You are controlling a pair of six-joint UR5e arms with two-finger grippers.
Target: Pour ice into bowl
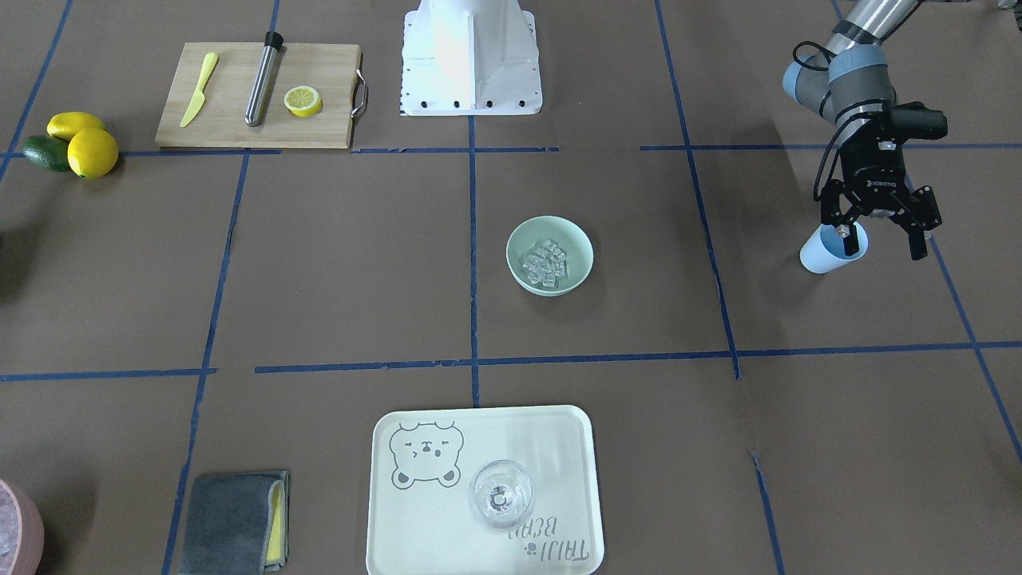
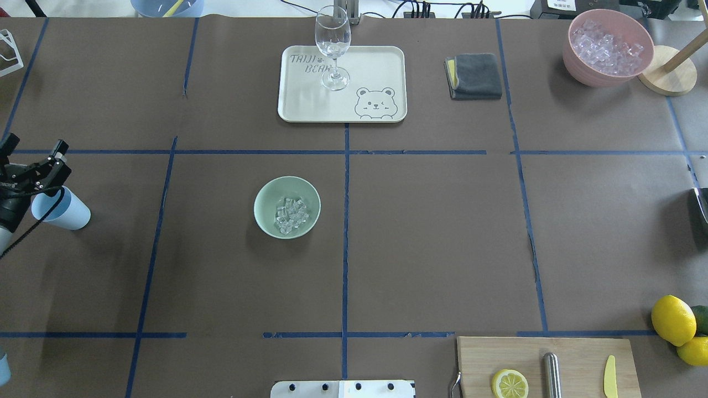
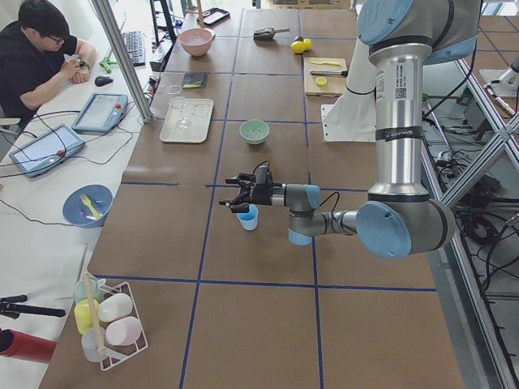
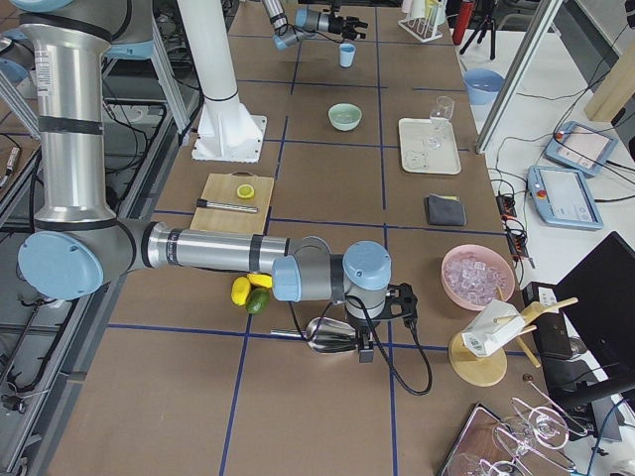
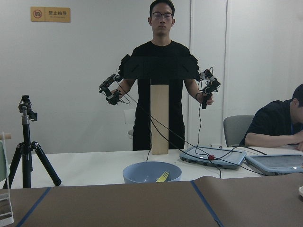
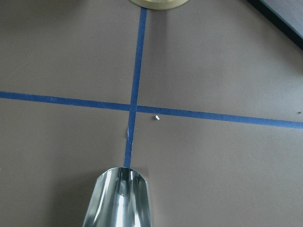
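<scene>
The pale green bowl (image 1: 512,254) (image 2: 261,205) sits near the table's middle with the ice (image 1: 545,263) (image 2: 291,214), a heap of small clear cubes, lying inside it. Far to the robot's left, a light blue cup (image 1: 822,255) (image 2: 62,210) stands on the table. My left gripper (image 1: 882,243) points level, well above the table near the cup, open, its fingers spread and not clamping the cup. My right gripper (image 4: 349,342) shows only in the exterior right view, low over the table's right end. A metal scoop (image 6: 118,198) lies under it, and the gripper is open, not shut on it.
At the table's far side are a white bear tray (image 2: 376,61) with a wine glass (image 2: 333,50), a grey cloth (image 2: 475,76) and a pink container (image 2: 581,69) of ice. A cutting board (image 2: 575,354) and lemons (image 2: 672,319) lie near the robot's right. One person stands and another sits beyond the table.
</scene>
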